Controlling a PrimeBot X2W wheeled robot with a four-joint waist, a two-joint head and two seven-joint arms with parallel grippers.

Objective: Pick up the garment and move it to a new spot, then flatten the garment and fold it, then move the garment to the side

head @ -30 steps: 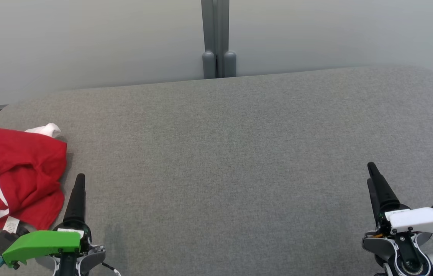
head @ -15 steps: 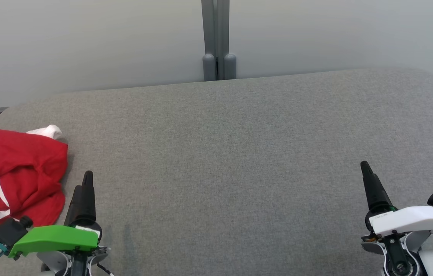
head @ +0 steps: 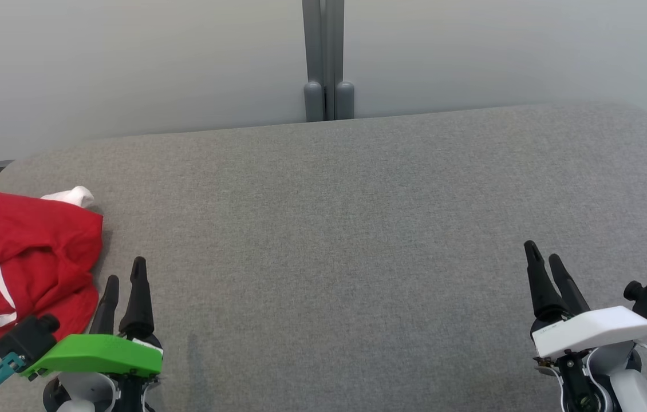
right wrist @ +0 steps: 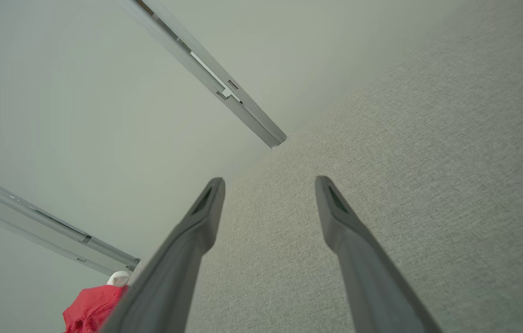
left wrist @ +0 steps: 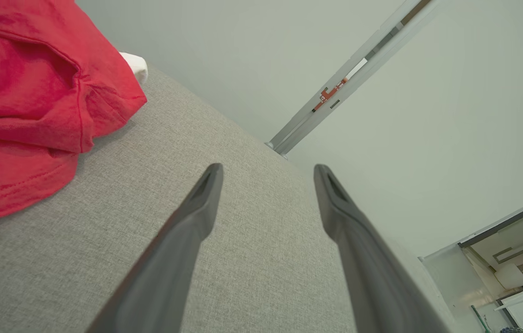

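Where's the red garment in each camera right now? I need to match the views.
Head view: garment at the left edge, below middle.
Left wrist view: garment at the upper left.
Right wrist view: garment in the bottom left corner.
Shared landmark: grey wall post behind the cushion.

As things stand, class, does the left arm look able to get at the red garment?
Probably yes. The left tool stands open close beside the red garment, which lies crumpled on the grey fabric surface, and nothing sits between them.
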